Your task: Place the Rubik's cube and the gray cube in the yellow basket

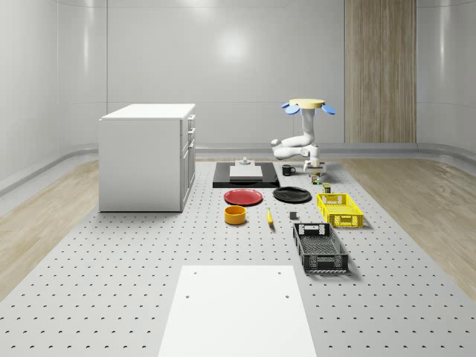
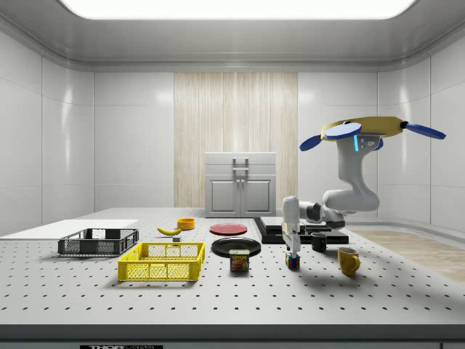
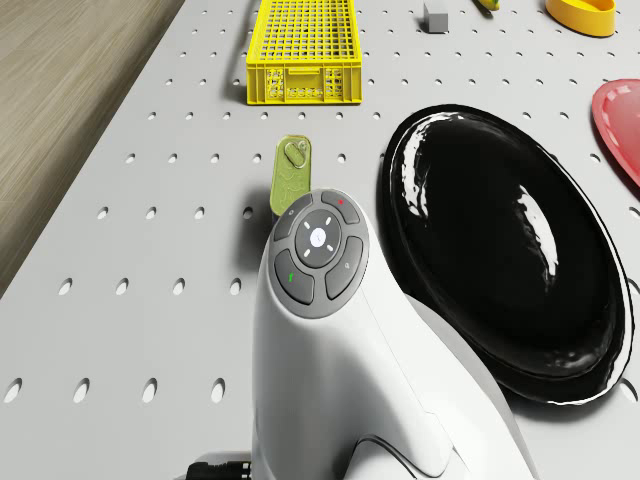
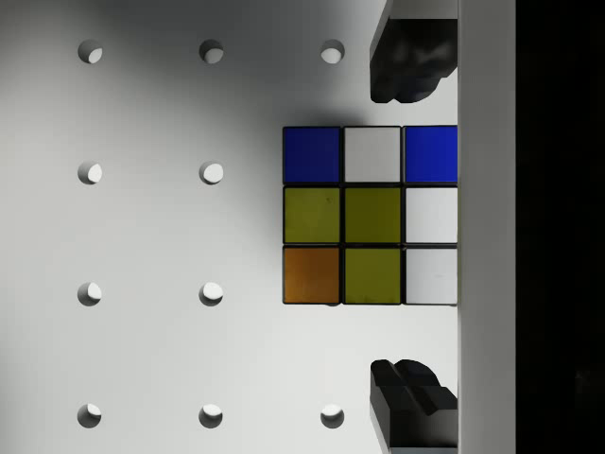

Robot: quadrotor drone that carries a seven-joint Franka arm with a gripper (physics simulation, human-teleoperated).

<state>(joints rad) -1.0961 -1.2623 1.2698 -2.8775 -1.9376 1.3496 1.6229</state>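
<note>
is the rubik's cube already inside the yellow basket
No, in the side view the Rubik's cube sits on the table under the gripper, apart from the yellow basket.

Yellow-bodied quadrotor drone with blue rotors (image 2: 363, 132) hovering in the air, above and to the side of its gripper. White seven-joint arm (image 2: 347, 193) drops from the body, bends at the elbow, reaches out level, wrist turned straight down. Two-finger gripper (image 2: 292, 252) vertical, tips low. Wrist view: black fingertips (image 4: 406, 59) spread apart, gap between them wider than what sits there, no contact.
</note>
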